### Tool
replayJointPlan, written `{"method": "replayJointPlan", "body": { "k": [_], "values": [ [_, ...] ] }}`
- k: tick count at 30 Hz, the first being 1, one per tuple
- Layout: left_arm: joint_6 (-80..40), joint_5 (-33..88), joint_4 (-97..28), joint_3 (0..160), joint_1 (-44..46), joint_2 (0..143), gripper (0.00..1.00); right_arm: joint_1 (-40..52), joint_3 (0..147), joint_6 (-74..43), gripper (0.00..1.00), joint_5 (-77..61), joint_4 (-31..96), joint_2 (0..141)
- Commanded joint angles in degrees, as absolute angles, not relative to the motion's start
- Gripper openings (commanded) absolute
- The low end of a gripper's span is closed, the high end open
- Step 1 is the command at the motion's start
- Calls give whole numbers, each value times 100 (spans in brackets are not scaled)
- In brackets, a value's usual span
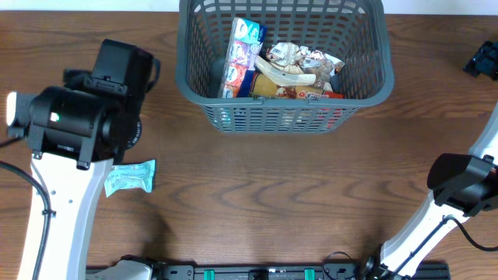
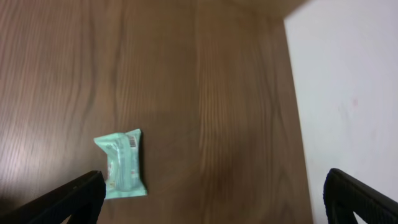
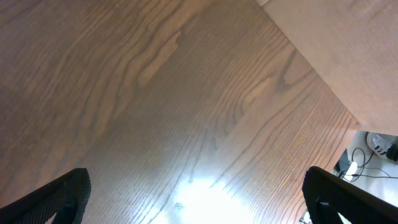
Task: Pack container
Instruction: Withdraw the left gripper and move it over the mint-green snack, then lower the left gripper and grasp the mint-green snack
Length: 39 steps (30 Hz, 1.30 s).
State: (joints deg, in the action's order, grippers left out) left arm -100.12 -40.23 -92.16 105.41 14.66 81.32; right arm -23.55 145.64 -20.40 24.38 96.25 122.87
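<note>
You have the container [image 1: 272, 117] at 12 o'clock on the table [image 1: 257, 202] in the overhead view, its far end cut off by the top of the frame. Several snack packets lie inside it. A tall blue and pink packet [image 1: 243, 50] leans along its 9 o'clock side, and a heap of cream, brown and red packets [image 1: 299, 66] fills the middle and the 3 o'clock side. One mint green packet [image 1: 131, 176] lies flat on the table at about 8 o'clock, well apart from the container and partly under the white link of your left arm [image 1: 74, 124]. That arm fills the 9 o'clock side; your right arm [image 1: 459, 187] stands at 4 o'clock.

On the left wrist camera, your left gripper [image 2: 214, 199] hangs over the wood with its jaws spread wide and nothing between them. The mint green packet shows at 7 o'clock there, just beside the finger [image 2: 74, 196] on that side; they do not touch. The table edge runs down the 3 o'clock side.

On the right wrist camera, your right gripper [image 3: 199, 199] is likewise spread wide and grips nothing, with bare wood grain below it. The table edge crosses at 2 o'clock, and some cables [image 3: 373, 149] show at 4 o'clock. A small black object [image 1: 484, 61] sits at 2 o'clock in the overhead view, too cropped to identify
</note>
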Motion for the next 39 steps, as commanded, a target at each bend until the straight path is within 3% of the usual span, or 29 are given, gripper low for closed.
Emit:
{"method": "replayJointPlan", "body": {
  "k": [1,14,21,28,32,39],
  "values": [
    [-11074,-3686,-9411,10259,1120,8136,99,-2359,14538,-2119,99,2499,9625,12298],
    [-11675,-1643,-8501,7516,73,8134,99,-2359,14538,-2119,99,2499,9625,12298],
    [-10488,-1007,-6873,6143,-211,8136,99,-2359,14538,-2119,99,2499,9625,12298],
    [-10346,-945,-6141,5568,-235,8136,99,-2359,14538,-2119,99,2499,9625,12298],
    [-9063,-937,-5229,5352,-235,8182,99,-2359,14538,-2119,99,2499,9625,12298],
    [-8831,-843,-5127,5345,-235,8538,99,-2359,14538,-2119,99,2499,9625,12298]
  ]
}}
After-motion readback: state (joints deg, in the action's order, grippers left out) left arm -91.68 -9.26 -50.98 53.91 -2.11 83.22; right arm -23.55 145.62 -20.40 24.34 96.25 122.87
